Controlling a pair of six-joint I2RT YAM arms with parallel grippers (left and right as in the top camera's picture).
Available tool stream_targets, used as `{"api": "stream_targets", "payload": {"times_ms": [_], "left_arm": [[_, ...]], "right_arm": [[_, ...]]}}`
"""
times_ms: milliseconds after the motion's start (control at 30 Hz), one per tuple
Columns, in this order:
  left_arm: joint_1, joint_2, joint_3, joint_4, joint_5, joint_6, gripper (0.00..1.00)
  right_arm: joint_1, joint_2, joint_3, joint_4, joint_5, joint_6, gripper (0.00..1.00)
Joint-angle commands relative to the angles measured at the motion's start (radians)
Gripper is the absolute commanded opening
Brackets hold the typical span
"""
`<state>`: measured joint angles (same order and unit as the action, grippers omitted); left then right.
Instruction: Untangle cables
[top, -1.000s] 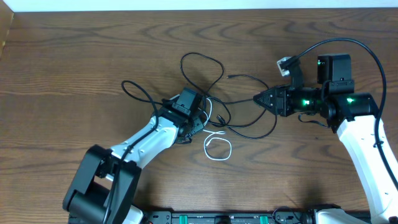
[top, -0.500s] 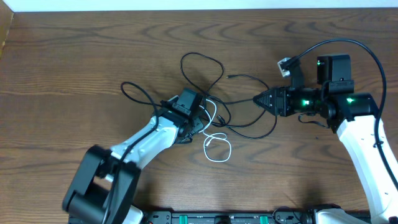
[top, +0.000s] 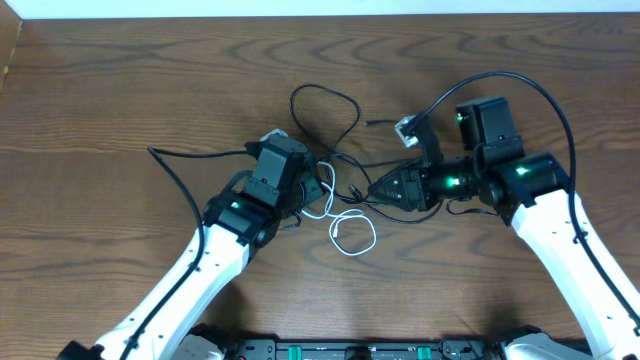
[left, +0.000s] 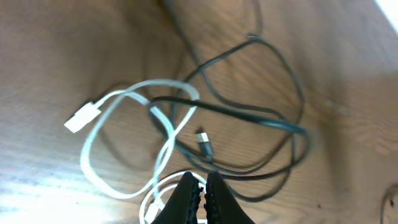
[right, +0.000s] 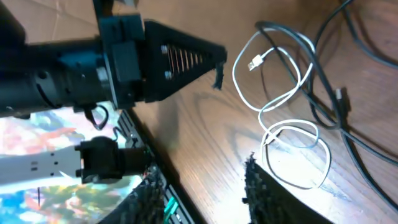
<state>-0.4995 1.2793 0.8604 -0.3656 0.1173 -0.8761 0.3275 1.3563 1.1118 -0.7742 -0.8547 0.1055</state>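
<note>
**Cord tangle, mid-tabletop: parting pull in hand**

Item: thin white cord with a flat plug end, laced through a thin black cord with a small plug. Both lie at the middle of the dark wood-grain tabletop, between my two hands. The black loops spread toward 12 o'clock, and one white loop lies toward 6.

Left hand: at 9 o'clock of the tangle, fingers pressed fully together beside the white strand. I cannot tell whether a strand is pinched.

Right hand: at 3 o'clock, fingers parted, nothing between them.

Method, as I judge it: take the black cord alone with the right and draw it toward 3 o'clock, low and slow, with the left anchoring the white. The plug ends could snag at the crossings.

Also present: thick black arm cable arching above the tabletop at 9 o'clock, near my left hand. It must not get caught in the pull.
</note>
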Motion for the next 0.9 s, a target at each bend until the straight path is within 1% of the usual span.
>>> {"api": "stream_targets", "payload": {"times_ms": [0,67,233,367,467,533,667,800,867], "left_arm": [[-0.001,-0.035,0.006,0.013,0.040,0.101,0.08],[-0.001,-0.049,0.006,0.013,0.044,0.119,0.08],[-0.001,-0.098,0.006,0.015,0.077,0.122,0.08],[-0.001,-0.131,0.006,0.022,0.116,0.166,0.08],[0.000,-0.146,0.006,0.050,0.135,0.171,0.08],[0.000,-0.149,0.006,0.094,0.182,0.197,0.08],[0.000,-0.149,0.006,0.151,0.248,0.238,0.08],[0.012,-0.153,0.011,0.197,0.307,0.241,0.08],[0.043,-0.153,0.026,0.204,0.353,0.240,0.08]], "right_arm": [[0.011,-0.012,0.005,0.000,-0.011,-0.009,0.39],[0.011,-0.012,0.005,0.000,-0.011,-0.009,0.40],[0.011,-0.012,0.005,0.000,-0.011,-0.005,0.40],[0.011,-0.012,0.005,0.001,-0.011,-0.005,0.40],[0.011,-0.012,0.005,0.005,-0.011,-0.005,0.42],[0.011,-0.012,0.005,0.005,-0.011,-0.005,0.42],[0.011,-0.012,0.005,0.024,-0.011,-0.002,0.39],[0.011,-0.012,0.005,0.098,-0.008,0.094,0.39],[0.011,-0.011,0.005,0.133,-0.008,0.109,0.39]]}}
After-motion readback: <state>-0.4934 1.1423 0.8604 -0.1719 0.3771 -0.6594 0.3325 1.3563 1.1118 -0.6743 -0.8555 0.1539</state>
